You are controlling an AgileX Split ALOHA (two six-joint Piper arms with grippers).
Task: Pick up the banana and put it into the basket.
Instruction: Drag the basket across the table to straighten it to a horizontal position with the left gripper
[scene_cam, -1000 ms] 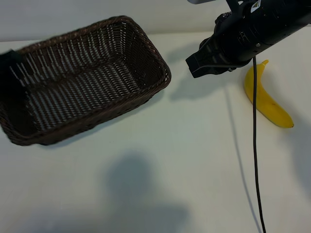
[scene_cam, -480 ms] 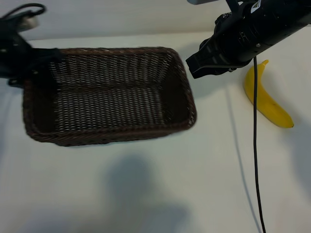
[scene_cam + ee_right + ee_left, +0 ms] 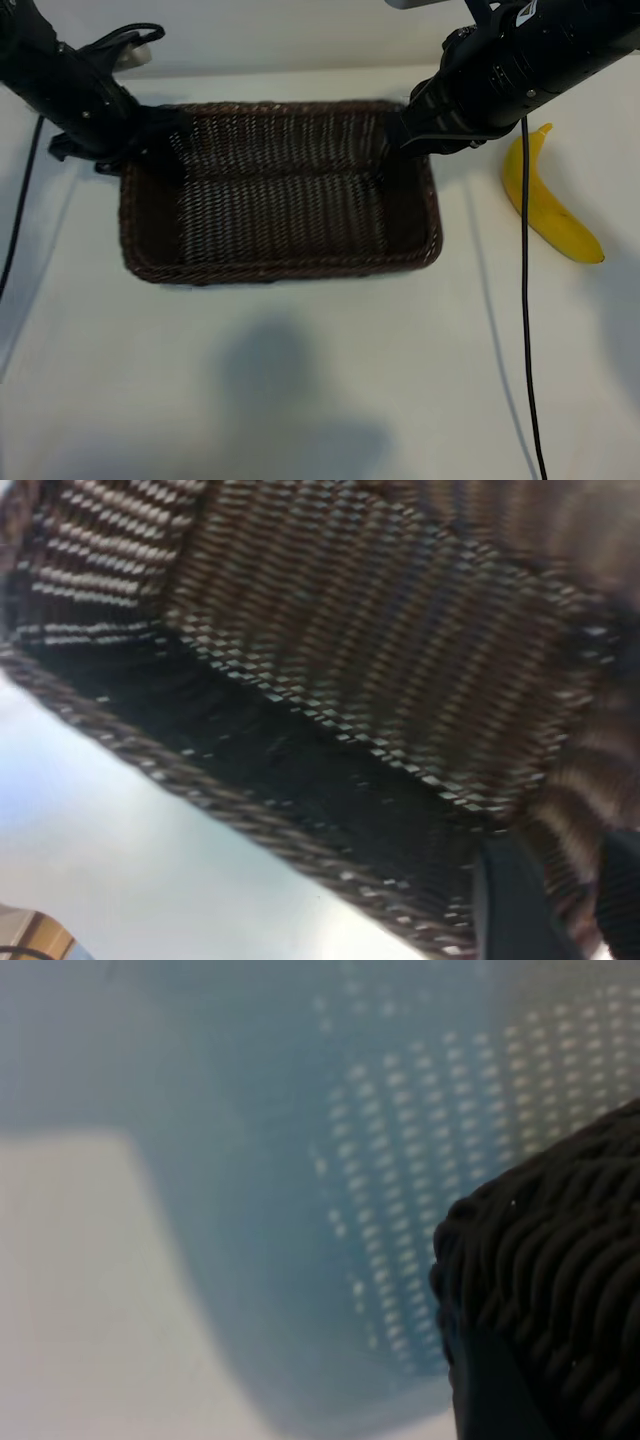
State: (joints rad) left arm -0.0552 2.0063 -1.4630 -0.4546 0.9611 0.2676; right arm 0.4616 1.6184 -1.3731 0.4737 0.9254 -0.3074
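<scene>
Now clamped on basket (image 3: 280,190) left end wall: left gripper (image 3: 160,150). Poised over its far right corner, jaws partly apart, nothing held: right gripper (image 3: 400,135). Lying on table (image 3: 320,380), right of basket: banana (image 3: 548,205).

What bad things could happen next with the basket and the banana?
1. The left gripper holds the basket by one end only, so the basket could tip or slip out.
2. The basket's other end is right at the right gripper, so it could bump it.
3. The banana lies on the table beyond the right arm; its hanging cable could snag on the way there.
</scene>
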